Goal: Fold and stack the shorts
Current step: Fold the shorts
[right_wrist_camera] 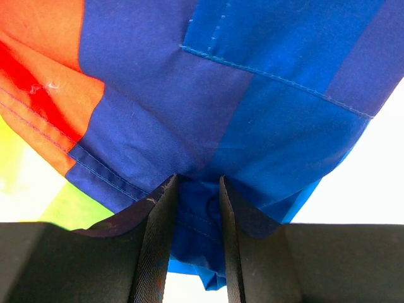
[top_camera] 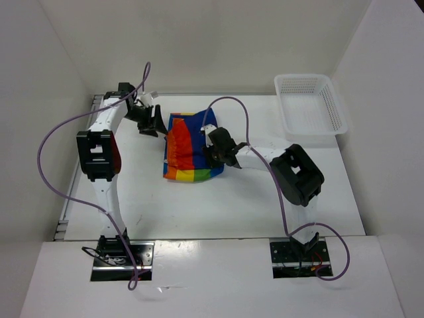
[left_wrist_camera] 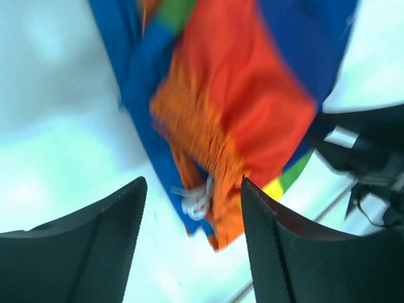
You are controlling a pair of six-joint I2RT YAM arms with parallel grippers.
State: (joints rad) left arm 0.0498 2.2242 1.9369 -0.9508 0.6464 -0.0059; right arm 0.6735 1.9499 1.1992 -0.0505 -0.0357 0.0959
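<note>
Lying folded on the bench (top_camera: pixel 252 199), the shorts (top_camera: pixel 189 149) sit near its middle in the top view. Left wrist: the left hand (left_wrist_camera: pixel 193 180) gapes wide and empty, with the white drawstring (left_wrist_camera: pixel 196 201) just beyond. Right wrist: the right hand (right_wrist_camera: pixel 197 180) pinches the shorts' blue fold.

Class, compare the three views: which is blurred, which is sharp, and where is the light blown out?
Left wrist: motion blur smears the shorts; the table glares pale. Right wrist: sharp, stitching crisp, background burnt white. Top external: even light, all in focus.
</note>
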